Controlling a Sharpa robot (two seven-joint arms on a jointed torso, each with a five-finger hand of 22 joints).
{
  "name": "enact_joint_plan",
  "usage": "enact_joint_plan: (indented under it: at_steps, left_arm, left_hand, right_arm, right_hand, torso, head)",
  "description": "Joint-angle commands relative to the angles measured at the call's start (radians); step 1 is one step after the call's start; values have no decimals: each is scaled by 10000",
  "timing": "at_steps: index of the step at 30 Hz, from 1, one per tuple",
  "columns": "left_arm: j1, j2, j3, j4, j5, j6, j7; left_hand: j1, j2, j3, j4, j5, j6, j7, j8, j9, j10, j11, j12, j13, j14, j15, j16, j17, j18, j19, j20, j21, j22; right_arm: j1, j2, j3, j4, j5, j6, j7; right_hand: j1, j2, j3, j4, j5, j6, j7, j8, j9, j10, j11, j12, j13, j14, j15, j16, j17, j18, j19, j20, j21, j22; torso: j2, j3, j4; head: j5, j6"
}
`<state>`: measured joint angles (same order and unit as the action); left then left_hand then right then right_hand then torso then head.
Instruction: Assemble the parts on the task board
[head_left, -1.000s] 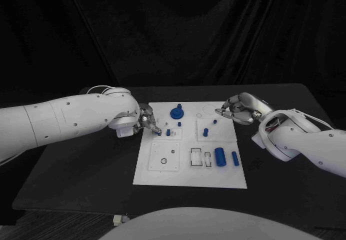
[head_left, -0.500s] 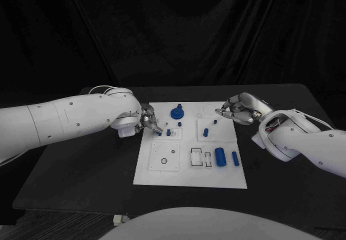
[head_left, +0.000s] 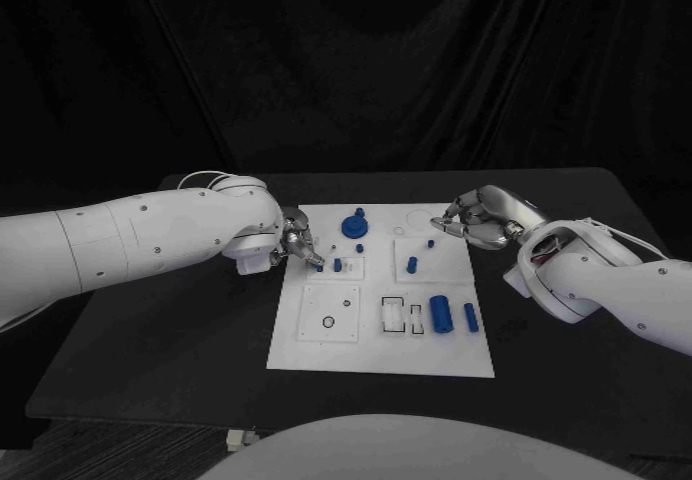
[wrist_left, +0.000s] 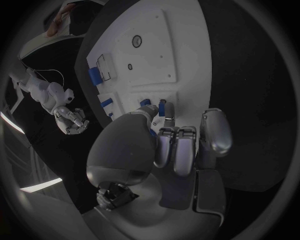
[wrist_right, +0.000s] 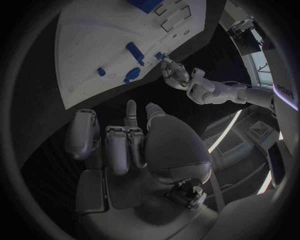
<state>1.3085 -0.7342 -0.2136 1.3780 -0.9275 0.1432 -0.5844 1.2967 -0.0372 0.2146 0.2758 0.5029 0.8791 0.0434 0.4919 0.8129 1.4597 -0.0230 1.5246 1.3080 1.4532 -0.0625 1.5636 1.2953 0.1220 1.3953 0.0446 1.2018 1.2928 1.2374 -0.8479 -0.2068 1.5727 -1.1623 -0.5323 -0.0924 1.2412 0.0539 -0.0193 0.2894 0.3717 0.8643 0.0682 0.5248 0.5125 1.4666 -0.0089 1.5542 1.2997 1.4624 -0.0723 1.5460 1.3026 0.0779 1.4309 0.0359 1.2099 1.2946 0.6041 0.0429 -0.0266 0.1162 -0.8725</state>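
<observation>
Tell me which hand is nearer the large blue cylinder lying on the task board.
Right. The right hand hovers off the board's far right corner; the left hand sits at its far left edge, farther from the large blue cylinder.

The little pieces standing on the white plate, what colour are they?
Blue. The parts on the white task board show best in the head view.

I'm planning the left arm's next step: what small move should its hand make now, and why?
Probably ease the left hand straight down. Its fingertips pinch a small blue peg at the white task board's left edge; whether it is fully seated cannot be told.
</observation>
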Motion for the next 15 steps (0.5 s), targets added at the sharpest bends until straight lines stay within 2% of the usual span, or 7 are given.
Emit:
enact_joint_plan:
  at_steps: [1, 15]
  left_arm:
    - [-19, 17, 7, 6, -40, 47, 13]
    - [-84, 72, 6, -50, -43, 1, 89]
  left_hand:
    - [-12, -81, 836, -46, 43, 76, -44, 211, 156, 422, -58, -146, 1779, 1058, -114, 2, 2543, -371, -123, -62, -140, 1642]
    - [-3, -70, 899, -78, 26, 70, -42, 213, 160, 417, -57, -149, 1774, 1055, -112, 0, 2538, -373, -120, -60, -136, 1644]
  right_arm:
    - [-27, 2, 5, 5, -58, -28, -109]
    - [-27, -15, 5, 28, -58, -33, -112]
  right_hand:
    - [284, -59, 2, -42, 165, -89, -54, 32, 54, 1042, -3, 166, 2711, 1084, 18, 248, 2682, 26, 18, 40, -134, 1697]
    - [284, -59, 2, -42, 165, -89, -54, 32, 54, 1042, -3, 166, 2711, 1084, 18, 248, 2682, 26, 18, 40, -134, 1697]
  torso:
    - [2, 3, -2]
    - [-4, 5, -1]
  head:
    - [-6, -2]
    - [-16, -2]
